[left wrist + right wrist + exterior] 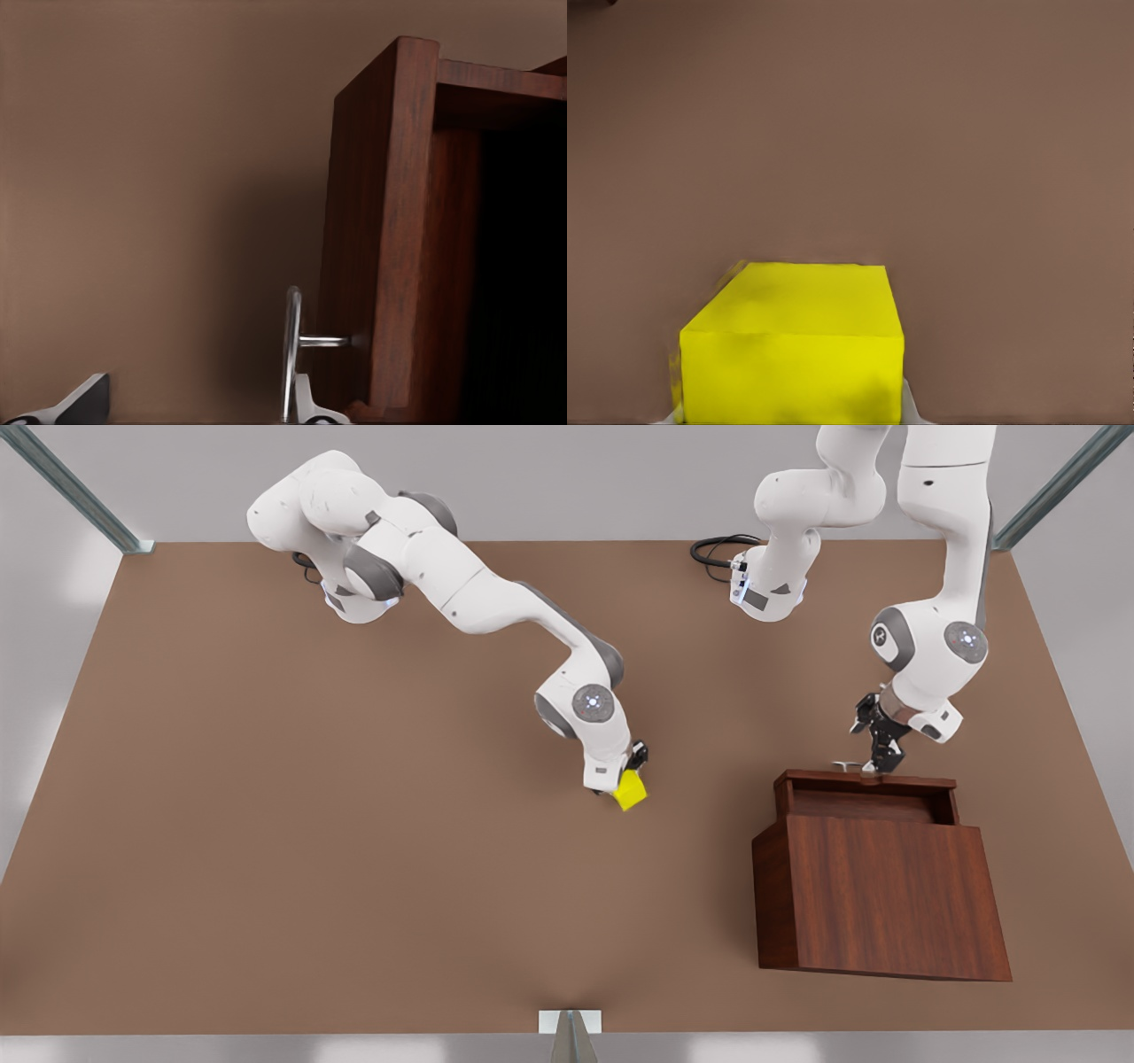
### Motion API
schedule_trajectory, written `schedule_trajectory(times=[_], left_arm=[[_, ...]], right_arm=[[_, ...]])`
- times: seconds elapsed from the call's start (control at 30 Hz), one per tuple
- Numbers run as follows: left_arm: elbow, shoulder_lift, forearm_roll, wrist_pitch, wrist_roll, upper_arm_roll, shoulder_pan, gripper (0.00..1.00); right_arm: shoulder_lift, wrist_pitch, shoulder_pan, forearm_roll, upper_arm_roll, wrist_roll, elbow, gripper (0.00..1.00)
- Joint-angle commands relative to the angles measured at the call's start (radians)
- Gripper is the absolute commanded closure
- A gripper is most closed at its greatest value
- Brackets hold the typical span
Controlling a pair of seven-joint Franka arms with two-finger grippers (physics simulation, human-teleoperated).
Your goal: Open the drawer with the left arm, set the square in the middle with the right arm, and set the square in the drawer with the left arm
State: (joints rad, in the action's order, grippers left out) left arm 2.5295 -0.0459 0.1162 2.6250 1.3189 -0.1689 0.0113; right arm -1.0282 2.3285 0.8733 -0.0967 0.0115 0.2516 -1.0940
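Note:
The square (631, 790) is a small yellow cube, held tilted close over the middle of the brown tabletop (496, 806). My right gripper (620, 784) is shut on it. In the right wrist view the square (793, 354) sits between the fingertips of my right gripper (793, 416). The drawer (864, 802) stands pulled out of the wooden cabinet (886, 895) on the front view's right. My left gripper (877, 757) hovers open at the silver handle (846, 764). In the left wrist view the handle (292, 350) stands beside one finger of my left gripper (195, 407).
Black cables (718, 549) lie near the arm base at the table's back edge. A small grey mount (570, 1027) sits at the front edge. Metal frame posts (80, 496) rise at the back corners. Bare tabletop spreads across the front view's left.

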Motion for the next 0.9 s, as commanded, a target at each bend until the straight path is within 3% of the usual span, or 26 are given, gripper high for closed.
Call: schedule_trajectory(times=[0.0, 0.13, 0.27, 0.33, 0.4, 0.43, 0.5, 0.57, 0.63, 0.7, 0.77, 0.87], left_arm=[[0.002, 0.000, -0.003, 0.000, 0.000, 0.000, 0.007, 0.00], [0.035, -0.040, -0.003, -0.017, 0.002, 0.000, 0.009, 0.00], [0.052, -0.063, -0.003, -0.029, 0.000, 0.000, 0.010, 0.00], [0.054, -0.086, -0.003, -0.060, 0.000, 0.000, 0.010, 0.00], [0.083, -0.118, -0.004, -0.085, 0.000, 0.000, 0.012, 0.00], [0.086, -0.121, -0.003, -0.102, 0.000, 0.000, 0.012, 0.00], [0.088, -0.186, -0.006, -0.174, -0.004, 0.000, 0.013, 0.00], [0.074, -0.315, -0.010, -0.272, -0.006, -0.001, 0.016, 0.00], [-0.012, -0.338, -0.021, -0.304, -0.047, 0.000, 0.038, 0.00], [-0.090, -0.275, -0.023, -0.304, -0.239, 0.044, 0.055, 0.00], [-0.245, -0.138, -0.024, -0.307, -0.289, 0.195, 0.056, 0.00], [-0.622, 0.110, -0.035, -0.577, -0.556, 0.221, 0.167, 0.00]], right_arm=[[0.000, 0.000, 0.001, 0.000, -0.001, 0.000, -0.001, 0.00], [0.054, -0.015, 0.007, 0.003, -0.016, -0.002, -0.056, 0.00], [0.342, -0.015, -0.037, 0.009, -0.018, -0.003, -0.276, 0.00], [0.597, -0.043, -0.180, 0.009, -0.038, -0.008, -0.487, 0.00], [0.763, -0.385, -0.385, 0.024, -0.036, -0.014, -0.481, 0.00], [0.810, -0.454, -0.496, 0.040, -0.036, -0.018, -0.481, 0.00], [0.852, -0.557, -0.744, 0.037, -0.031, -0.129, -0.455, 0.00], [0.852, -0.560, -0.749, 0.087, -0.125, -0.216, -0.449, 0.00], [0.853, -0.571, -0.774, 0.098, -0.142, -0.253, -0.440, 0.00], [0.850, -0.575, -0.780, 0.095, -0.145, -0.278, -0.408, 0.00], [0.823, -0.598, -0.781, 0.081, -0.145, -0.267, -0.346, 0.00], [0.823, -0.600, -0.784, 0.077, -0.145, -0.265, -0.333, 0.00]])
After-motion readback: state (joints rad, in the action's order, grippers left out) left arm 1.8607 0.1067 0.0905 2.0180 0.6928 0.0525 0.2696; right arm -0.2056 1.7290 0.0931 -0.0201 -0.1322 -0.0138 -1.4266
